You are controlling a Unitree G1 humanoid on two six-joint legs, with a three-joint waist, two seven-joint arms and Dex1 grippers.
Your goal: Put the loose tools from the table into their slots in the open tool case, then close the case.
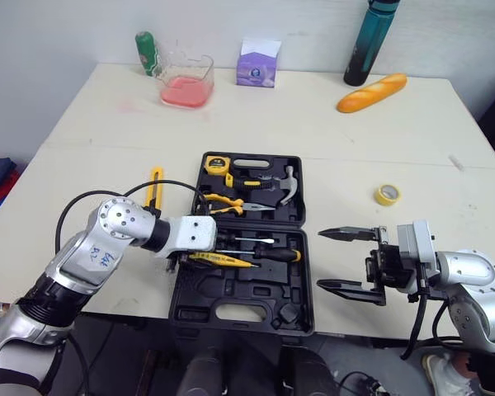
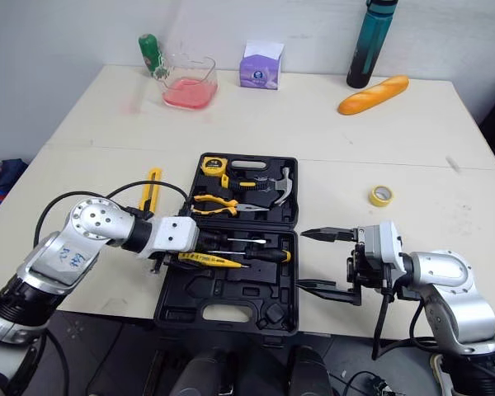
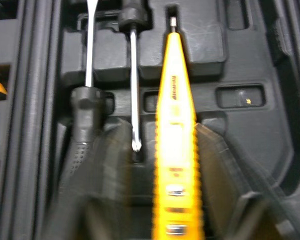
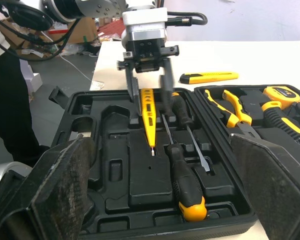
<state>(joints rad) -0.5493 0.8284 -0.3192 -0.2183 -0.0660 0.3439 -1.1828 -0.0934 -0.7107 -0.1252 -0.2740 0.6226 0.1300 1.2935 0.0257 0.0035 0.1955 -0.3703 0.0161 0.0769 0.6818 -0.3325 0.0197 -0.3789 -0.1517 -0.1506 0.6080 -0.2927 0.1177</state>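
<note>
The left claw [image 4: 150, 107] hangs open over the near half of the open black plastic tool case [image 1: 231, 289]. Its fingers straddle a slim yellow tester screwdriver [image 3: 175, 125] lying in the moulded tray. Two black-handled screwdrivers [image 1: 268, 254] lie just beside that claw. A yellow utility knife [image 1: 155, 186] rests on the pale worktop [image 1: 355, 140] beyond it. The right claw [image 1: 322, 259] is spread wide and empty, just beside the case's edge.

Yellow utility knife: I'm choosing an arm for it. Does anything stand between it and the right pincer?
Yes: the open black plastic tool case lies between the right pincer and the yellow utility knife.
</note>
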